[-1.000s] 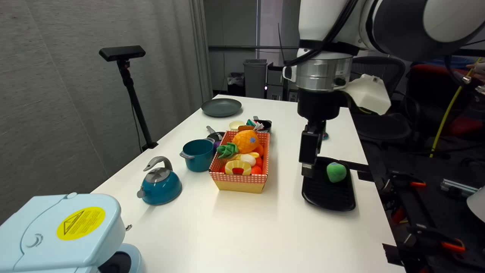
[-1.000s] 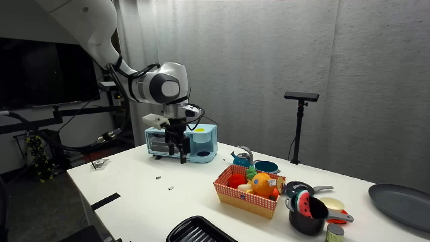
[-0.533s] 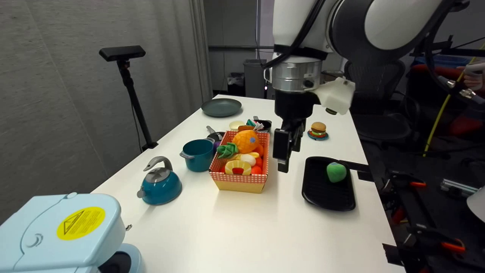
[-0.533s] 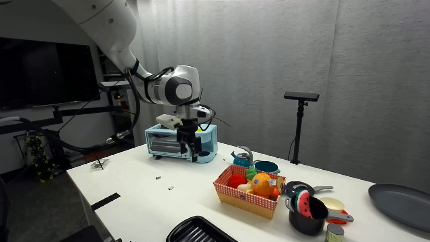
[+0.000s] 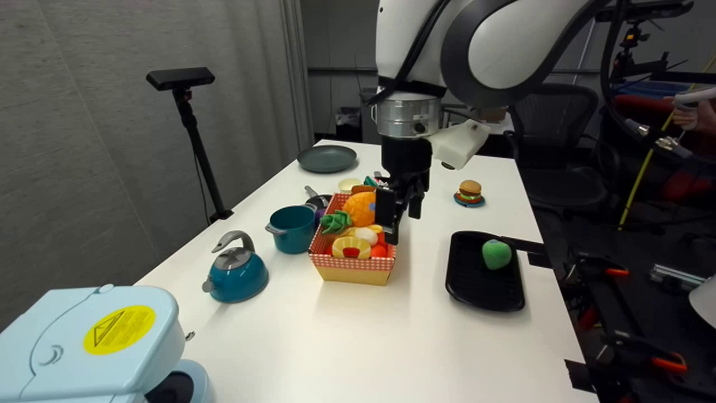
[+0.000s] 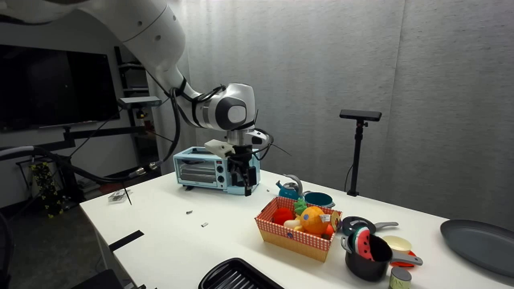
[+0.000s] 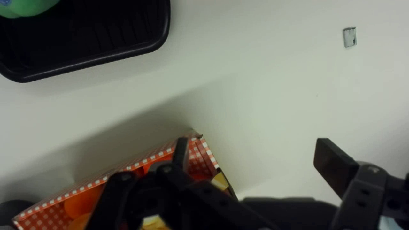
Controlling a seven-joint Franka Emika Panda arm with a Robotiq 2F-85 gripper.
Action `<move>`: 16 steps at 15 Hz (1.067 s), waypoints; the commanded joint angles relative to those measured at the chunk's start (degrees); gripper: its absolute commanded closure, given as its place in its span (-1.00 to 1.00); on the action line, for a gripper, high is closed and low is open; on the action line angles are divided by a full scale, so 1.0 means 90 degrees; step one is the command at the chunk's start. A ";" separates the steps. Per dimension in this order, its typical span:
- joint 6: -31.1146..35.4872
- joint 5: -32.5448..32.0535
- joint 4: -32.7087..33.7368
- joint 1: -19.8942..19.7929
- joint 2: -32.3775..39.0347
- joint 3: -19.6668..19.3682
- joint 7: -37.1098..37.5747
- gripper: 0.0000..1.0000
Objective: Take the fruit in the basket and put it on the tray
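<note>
The basket [image 5: 353,274], with a red checkered rim, stands on the table full of toy food; its wall also shows in an exterior view [image 6: 295,244]. The red fruit [image 6: 282,215] lies at one end inside it; in the wrist view my fingers mostly hide that end. An orange fruit [image 6: 314,220] lies beside it. The black tray [image 5: 484,288] holds a green fruit [image 5: 496,254]; the tray also shows in the wrist view [image 7: 127,25]. My gripper [image 7: 250,142] is open and empty, above the table close to the basket's end; it shows in both exterior views [image 5: 403,225] [image 6: 241,186].
A blue kettle [image 5: 238,277] and a teal pot [image 5: 293,229] stand beside the basket. A black pot [image 6: 368,261] with a watermelon slice stands at its far end. A toy burger [image 5: 469,193] sits behind the tray. A light blue oven [image 6: 200,174] stands at the table's end.
My gripper has moved from near the tray toward the basket, leftward in one exterior view and rightward in another. It stays empty. The basket, fruits and tray have not moved.
</note>
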 commanded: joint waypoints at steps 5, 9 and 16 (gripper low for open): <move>-0.0164 -0.0131 0.1069 -0.0123 0.0753 -0.0363 0.0019 -1.00; -0.0191 -0.0132 0.1514 -0.0151 0.1103 -0.0504 0.0023 -1.00; -0.0224 -0.0113 0.2150 -0.0187 0.1611 -0.0653 0.0058 -1.00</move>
